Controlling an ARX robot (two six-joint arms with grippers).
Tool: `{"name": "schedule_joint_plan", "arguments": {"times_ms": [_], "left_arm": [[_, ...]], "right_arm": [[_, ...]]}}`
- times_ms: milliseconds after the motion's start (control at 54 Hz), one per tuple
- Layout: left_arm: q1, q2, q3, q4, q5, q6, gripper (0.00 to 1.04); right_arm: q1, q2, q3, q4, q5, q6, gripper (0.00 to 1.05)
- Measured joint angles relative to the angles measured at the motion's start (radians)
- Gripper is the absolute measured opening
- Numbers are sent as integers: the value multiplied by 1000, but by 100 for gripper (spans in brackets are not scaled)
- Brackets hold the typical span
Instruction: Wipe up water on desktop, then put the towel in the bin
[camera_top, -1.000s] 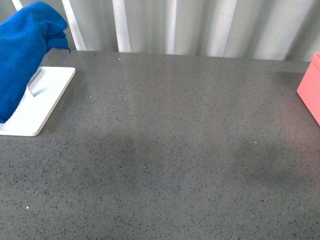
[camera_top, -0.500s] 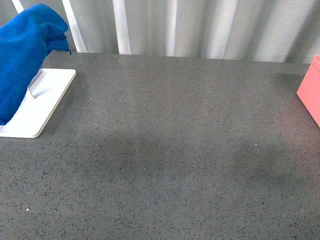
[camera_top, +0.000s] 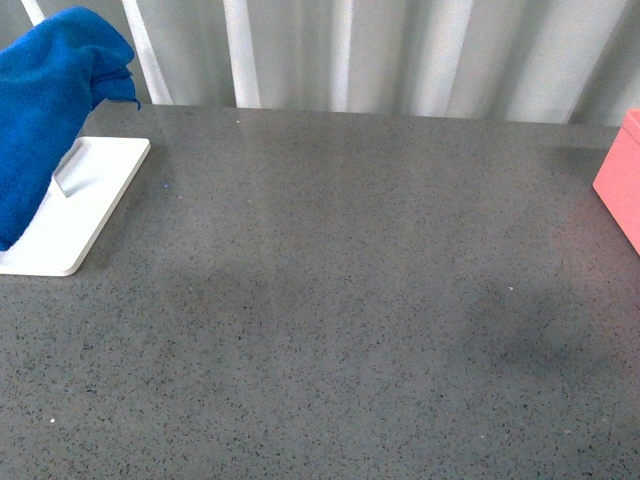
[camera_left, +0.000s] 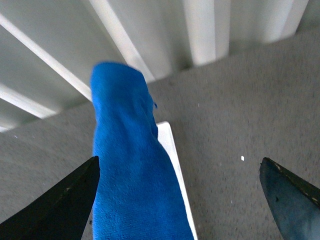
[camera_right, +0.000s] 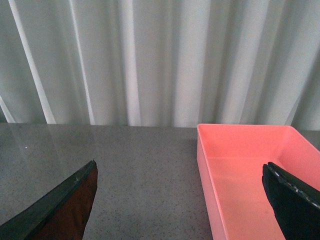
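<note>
My left claw (camera_left: 175, 200) is spread wide, its two dark fingertips far apart, and my right claw (camera_right: 175, 205) is spread the same way. The bright royal-blue, fluffy, bunched towel (camera_top: 50, 110) hangs in the upper left of the front frame. It is draped down over the flat white tray base (camera_top: 85, 215), well apart from the coral-pink straight-sided bin (camera_top: 622, 175) at the right edge. The wide dark-grey speckled stone desktop (camera_top: 340, 300) lies between them, with a pale pleated curtain (camera_top: 400, 50) across the top.
</note>
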Motion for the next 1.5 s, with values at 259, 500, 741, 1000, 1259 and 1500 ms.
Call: {"name": "schedule_joint_plan", "arguments": {"times_ms": [259, 500, 741, 1000, 1259, 1500], "left_arm": [[36, 177, 82, -2, -70, 30, 98], [42, 299, 237, -18, -82, 32, 98], [91, 401, 367, -111, -72, -55, 98], [143, 457, 428, -148, -66, -130, 98], [158, 472, 416, -118, -32, -158, 98], [146, 473, 377, -95, -21, -156, 98]], "right_arm": [[0, 0, 0, 0, 0, 0, 98], [0, 0, 0, 0, 0, 0, 98], [0, 0, 0, 0, 0, 0, 98], [0, 0, 0, 0, 0, 0, 98], [0, 0, 0, 0, 0, 0, 98], [0, 0, 0, 0, 0, 0, 98]]}}
